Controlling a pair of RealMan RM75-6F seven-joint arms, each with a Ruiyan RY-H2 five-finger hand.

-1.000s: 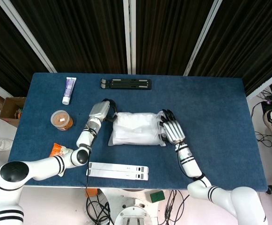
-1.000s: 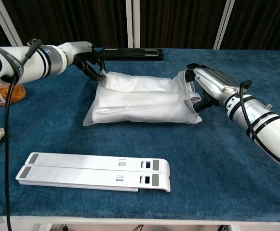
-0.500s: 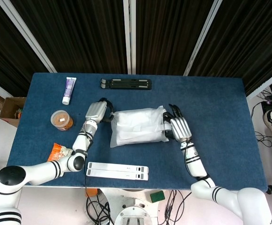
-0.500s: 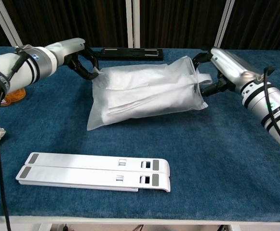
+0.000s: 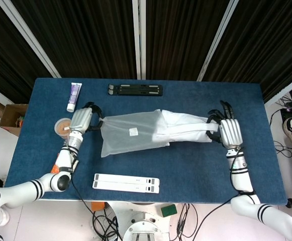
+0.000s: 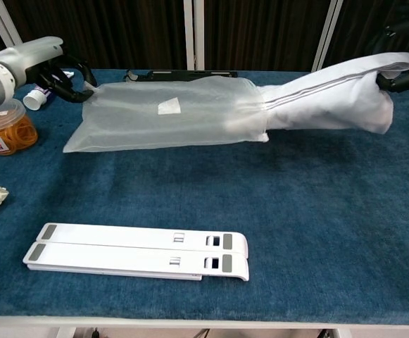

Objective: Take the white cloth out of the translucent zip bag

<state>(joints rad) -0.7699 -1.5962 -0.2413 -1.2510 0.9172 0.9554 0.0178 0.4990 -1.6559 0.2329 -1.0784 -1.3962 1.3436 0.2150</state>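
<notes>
Holding the bag (image 5: pixel 130 134) by its closed end, our left hand (image 5: pixel 81 120) has its fingers curled tight on the corner, and that end hangs lifted off the table (image 5: pixel 266 150). Our right hand (image 5: pixel 228 131) grips the far end of the cloth (image 5: pixel 186 128), fingers wrapped around the bunched fabric — in the chest view only a dark bit of this hand shows at the frame edge beside the cloth's tip. The cloth is partway out: one end sits inside the bag's mouth, and the rest stretches out toward our right hand. Bag and cloth together hang in one long line between our two hands (the bag's lower edge appears to brush the table, though we cannot say for sure).

Taking the bag as our landmark: a black stand (image 5: pixel 135 90) lies beyond it, near the table's far edge; a white folded stand (image 5: pixel 127 183) lies on the near side of it; a tube (image 5: pixel 74 96) lies beyond its left end; a tub (image 5: pixel 62 127) with orange contents sits just left of our left hand — and an orange snack packet (image 5: pixel 61 161) lies nearer still, at the table's left edge.
</notes>
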